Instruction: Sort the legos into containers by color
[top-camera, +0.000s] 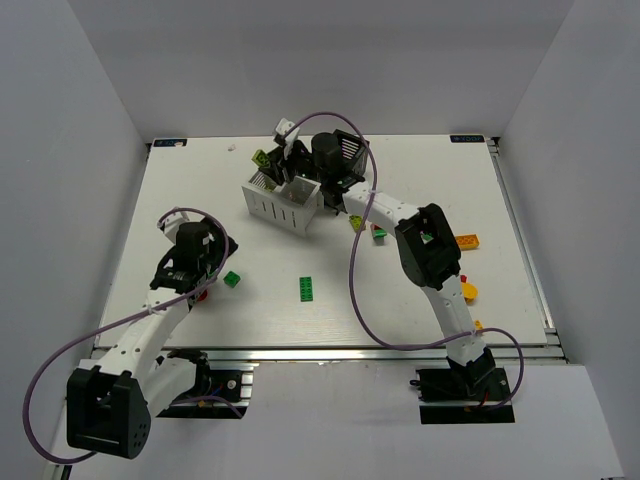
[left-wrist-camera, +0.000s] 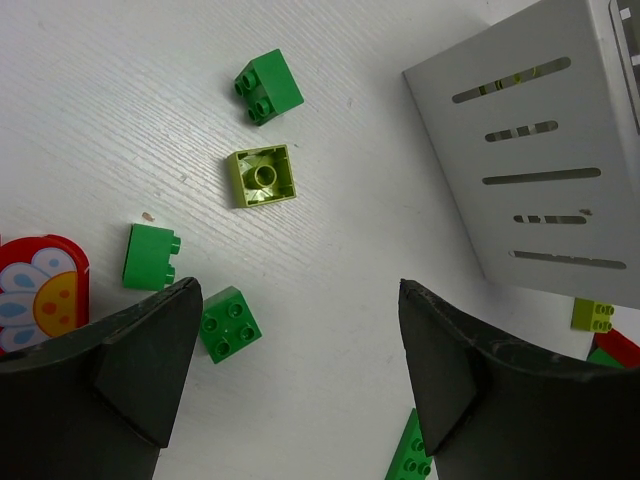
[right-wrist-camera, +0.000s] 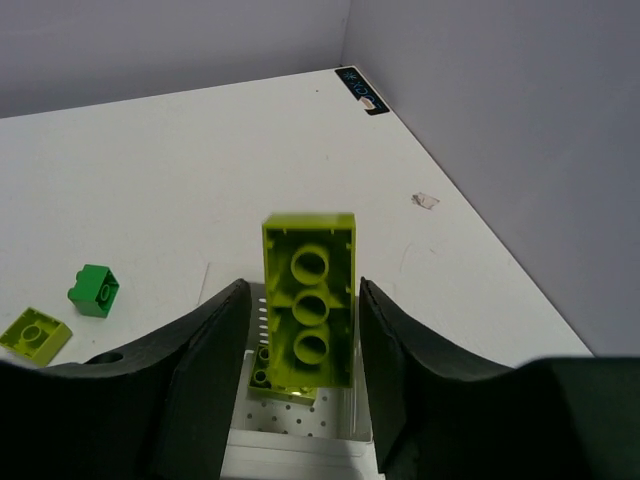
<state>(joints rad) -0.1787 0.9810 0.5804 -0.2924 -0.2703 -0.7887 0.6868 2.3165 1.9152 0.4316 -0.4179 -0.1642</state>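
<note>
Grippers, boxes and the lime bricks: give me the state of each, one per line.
Left gripper: open, empty.
Right gripper: around the long lime brick, grip unclear.
Long lime brick: upright, hollow side to camera, over the white box.
White box: upright, a small lime brick inside.
Black box: upright, contents hidden.
Square lime brick: upside down, hollow side up.

No words or numbers can be read anywhere. A small dark sticker (right-wrist-camera: 361, 91) at the far corner of the table (right-wrist-camera: 150, 170) carries blue marks too blurred to make out (the top view shows them no clearer). A red piece (left-wrist-camera: 40, 290) bears a printed daisy with no letters.
</note>
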